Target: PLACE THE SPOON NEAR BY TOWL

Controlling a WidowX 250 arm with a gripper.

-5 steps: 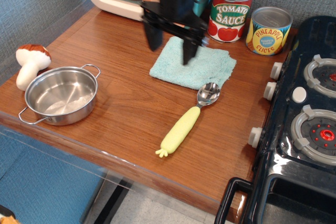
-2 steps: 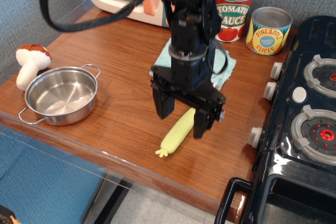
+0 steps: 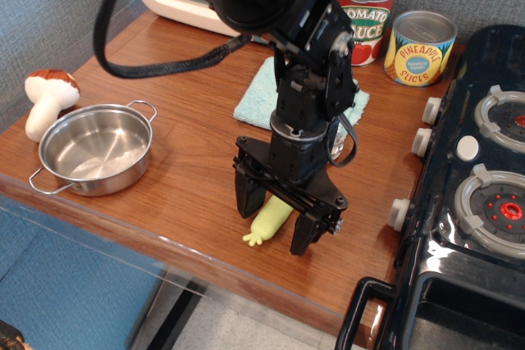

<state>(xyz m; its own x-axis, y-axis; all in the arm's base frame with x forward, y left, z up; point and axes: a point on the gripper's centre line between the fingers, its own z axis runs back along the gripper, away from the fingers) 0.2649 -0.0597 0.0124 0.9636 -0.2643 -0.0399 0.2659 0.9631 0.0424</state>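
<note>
The spoon lies on the wooden table; only the lower end of its pale yellow-green handle (image 3: 267, 224) shows, the metal bowl is partly hidden behind the arm. My black gripper (image 3: 275, 222) is open and low over the table, one finger on each side of the handle end. The aqua-green towel (image 3: 257, 96) lies behind the arm at the back of the table, mostly covered by it; its left part and a right corner show.
A steel pot (image 3: 95, 148) and a toy mushroom (image 3: 46, 102) are at the left. Tomato sauce can (image 3: 365, 18) and pineapple can (image 3: 419, 47) stand at the back. A black toy stove (image 3: 472, 194) is at the right. The table's front edge (image 3: 213, 268) is close to the gripper.
The gripper has moved from above the towel toward the front and down, and now straddles the handle end of the spoon. The spoon has not visibly moved.
</note>
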